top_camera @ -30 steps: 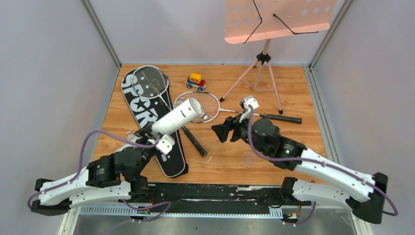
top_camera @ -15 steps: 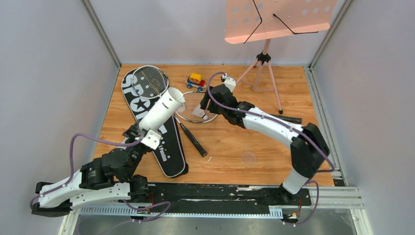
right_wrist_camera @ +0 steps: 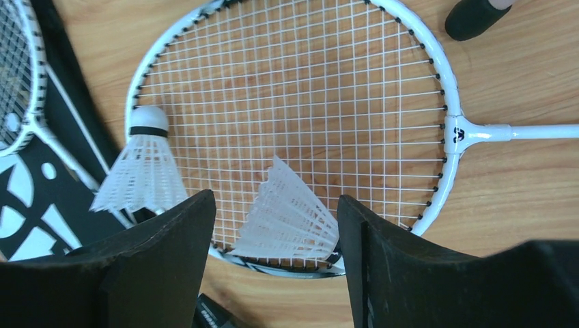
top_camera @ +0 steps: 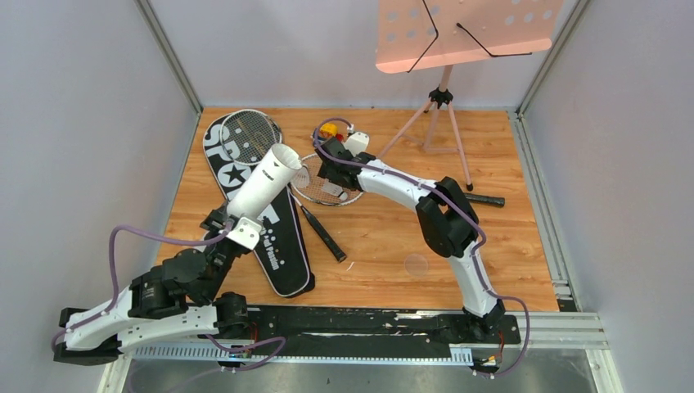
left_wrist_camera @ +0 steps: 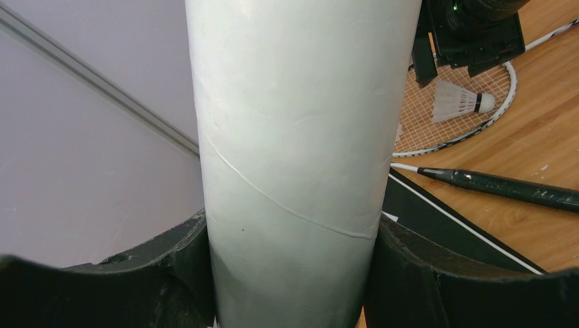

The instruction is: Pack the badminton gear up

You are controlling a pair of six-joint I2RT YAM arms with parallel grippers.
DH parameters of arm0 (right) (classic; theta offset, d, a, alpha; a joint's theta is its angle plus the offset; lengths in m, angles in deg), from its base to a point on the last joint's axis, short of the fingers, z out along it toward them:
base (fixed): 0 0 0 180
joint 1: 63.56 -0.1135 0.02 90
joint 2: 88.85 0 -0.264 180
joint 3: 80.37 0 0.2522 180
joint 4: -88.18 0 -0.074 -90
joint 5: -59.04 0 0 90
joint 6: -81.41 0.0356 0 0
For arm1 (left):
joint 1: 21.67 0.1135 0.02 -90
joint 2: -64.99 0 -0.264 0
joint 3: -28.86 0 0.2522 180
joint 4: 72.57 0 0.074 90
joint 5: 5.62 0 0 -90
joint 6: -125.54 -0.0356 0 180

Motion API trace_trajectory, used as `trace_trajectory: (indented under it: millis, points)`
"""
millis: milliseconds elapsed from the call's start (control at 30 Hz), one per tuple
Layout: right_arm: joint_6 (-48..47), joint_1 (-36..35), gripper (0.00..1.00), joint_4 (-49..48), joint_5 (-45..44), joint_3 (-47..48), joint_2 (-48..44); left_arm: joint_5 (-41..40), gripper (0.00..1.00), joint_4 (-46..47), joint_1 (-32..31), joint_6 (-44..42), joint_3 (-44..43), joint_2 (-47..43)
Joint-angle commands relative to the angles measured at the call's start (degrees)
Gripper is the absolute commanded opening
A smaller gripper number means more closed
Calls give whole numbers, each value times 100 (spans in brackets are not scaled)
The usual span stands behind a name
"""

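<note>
One tube — in left tool, right tool spread

White tube tilted above black SPORT bag, shuttlecock lying on racket strings

High rear view over table, close wrist views sharing white racket

Your left arm and right arm are rounded white shells joined by chunky black motor housings. A thin purple cable trails behind the left pincer and the right pincer. Their fingers are thick matte-black wedges.
</note>
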Motion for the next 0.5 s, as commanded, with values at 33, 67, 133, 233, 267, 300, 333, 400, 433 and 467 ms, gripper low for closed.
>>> trace_trajectory:
  millis: [33, 67, 133, 233, 267, 300, 333, 400, 433, 467]
  points:
    - [124, 43, 66, 346, 26, 466, 289, 77, 59, 237, 76, 107, -238, -37]
    - [87, 46, 65, 346, 77, 502, 336, 87, 59, 237, 97, 106, -239, -36]
    - [11, 46, 64, 330, 155, 556, 381, 117, 59, 237, 115, 106, -230, -27]
    - [-64, 49, 58, 331, 163, 512, 326, 129, 59, 227, 136, 121, -223, -11]
    - [-69, 45, 54, 331, 142, 465, 265, 131, 59, 222, 142, 123, -223, 2]
    - [-72, 45, 51, 321, 123, 405, 198, 136, 59, 221, 146, 123, -225, 5]
    - [-76, 51, 47, 297, 103, 335, 119, 143, 59, 220, 156, 124, -228, 15]
    - [-167, 56, 38, 225, 150, 204, -41, 160, 59, 220, 168, 124, -229, 29]
    - [-227, 55, 34, 184, 210, 152, -112, 168, 59, 220, 177, 124, -224, 37]
    - [-265, 56, 29, 151, 274, 89, -205, 168, 59, 215, 183, 126, -224, 53]
